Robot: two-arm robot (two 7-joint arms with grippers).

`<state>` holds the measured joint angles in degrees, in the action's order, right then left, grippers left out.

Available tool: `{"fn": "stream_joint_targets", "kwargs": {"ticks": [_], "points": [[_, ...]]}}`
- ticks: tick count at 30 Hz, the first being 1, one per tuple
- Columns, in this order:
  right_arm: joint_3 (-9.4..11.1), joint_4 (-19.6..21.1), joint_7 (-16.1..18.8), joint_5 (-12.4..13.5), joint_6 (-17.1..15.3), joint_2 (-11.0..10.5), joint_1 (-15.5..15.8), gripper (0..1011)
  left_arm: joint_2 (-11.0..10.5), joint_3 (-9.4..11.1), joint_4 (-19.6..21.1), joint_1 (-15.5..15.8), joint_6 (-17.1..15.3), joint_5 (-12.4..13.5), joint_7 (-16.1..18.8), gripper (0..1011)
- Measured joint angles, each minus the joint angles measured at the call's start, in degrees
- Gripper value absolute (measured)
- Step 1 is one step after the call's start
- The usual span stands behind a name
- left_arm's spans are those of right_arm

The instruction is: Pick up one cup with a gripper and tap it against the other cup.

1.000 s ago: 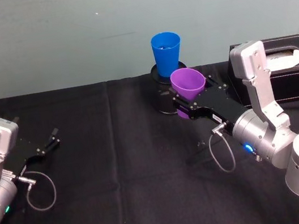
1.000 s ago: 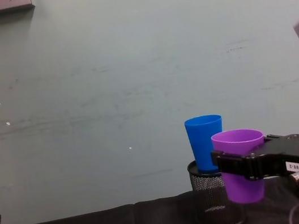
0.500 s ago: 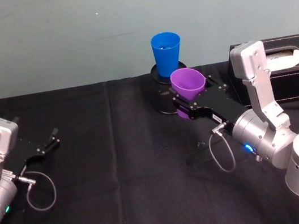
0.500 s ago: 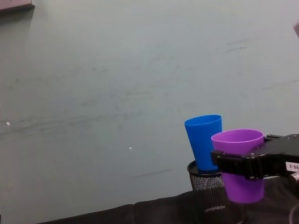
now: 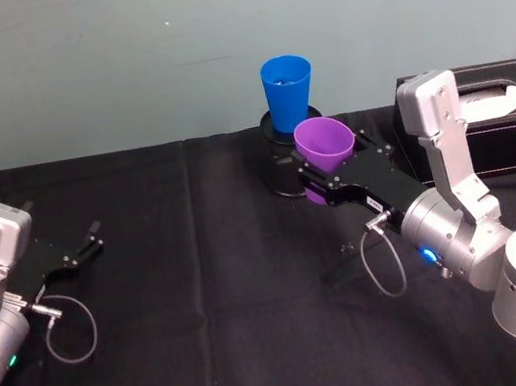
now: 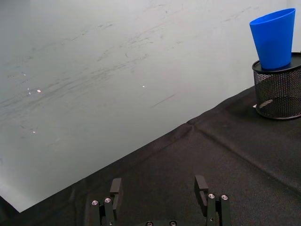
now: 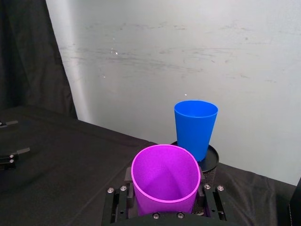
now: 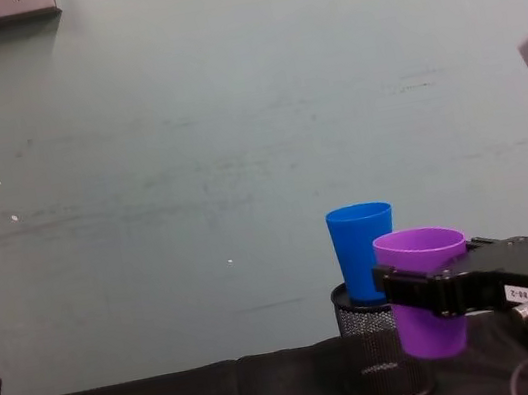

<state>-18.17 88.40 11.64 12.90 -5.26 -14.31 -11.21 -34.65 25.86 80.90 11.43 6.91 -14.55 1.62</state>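
Observation:
My right gripper (image 5: 327, 179) is shut on the purple cup (image 5: 324, 145) and holds it upright above the table; the cup (image 8: 424, 294) hangs clear of the cloth in the chest view, and its open mouth (image 7: 165, 173) sits between the gripper's fingers (image 7: 208, 195). The blue cup (image 5: 288, 91) stands upright on a black mesh holder (image 5: 283, 164) just behind and left of the purple one. From the chest the two cups overlap, and I cannot tell if they touch. My left gripper (image 5: 95, 235) rests open at the table's left, far from both cups.
A black box (image 5: 492, 109) with a white sheet on it stands at the back right beside my right arm. Black cloth (image 5: 205, 291) covers the table, and a pale wall rises right behind the holder. A cable loops under my right wrist.

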Motion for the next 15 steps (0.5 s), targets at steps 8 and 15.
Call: {"fn": "stream_joint_targets", "kwargs": {"ticks": [8,15], "points": [[0.0,0.0,0.0,0.0,0.0,0.0,0.0,722,0.0,0.0,0.0,0.0,0.0,0.0,0.0,1000],[0.0,0.0,0.0,0.0,0.0,0.0,0.0,722,0.0,0.0,0.0,0.0,0.0,0.0,0.0,1000]]}}
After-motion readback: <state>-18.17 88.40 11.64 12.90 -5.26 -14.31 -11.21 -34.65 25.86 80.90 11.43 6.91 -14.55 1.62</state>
